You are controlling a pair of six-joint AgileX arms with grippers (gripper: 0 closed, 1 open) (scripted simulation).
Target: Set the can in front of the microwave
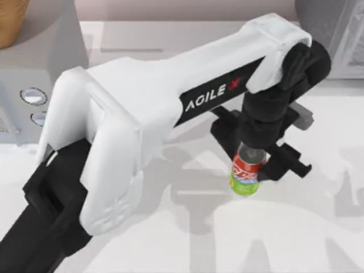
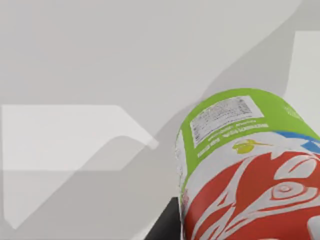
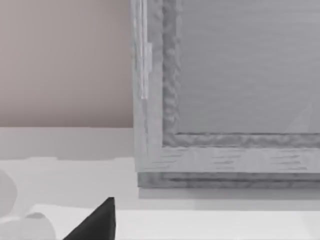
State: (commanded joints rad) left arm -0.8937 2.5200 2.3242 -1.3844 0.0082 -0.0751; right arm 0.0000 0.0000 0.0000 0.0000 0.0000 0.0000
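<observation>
Left gripper [image 1: 257, 162] clamped on can [image 1: 245, 173], open table [image 1: 307, 227] around, microwave [image 1: 28, 85] far left

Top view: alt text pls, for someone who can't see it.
The left arm reaches across the table from the left, its hand shut on the can, which stands or hangs right of centre. The microwave sits at the far left edge, dials facing the table, well apart from the can. A speckled grey box fills the far right corner.

light: bright, even | shadows: soft arm shadows cast across table [image 1: 318, 227], grey bands seen in left wrist view | glare: none | edges: lightly softened
</observation>
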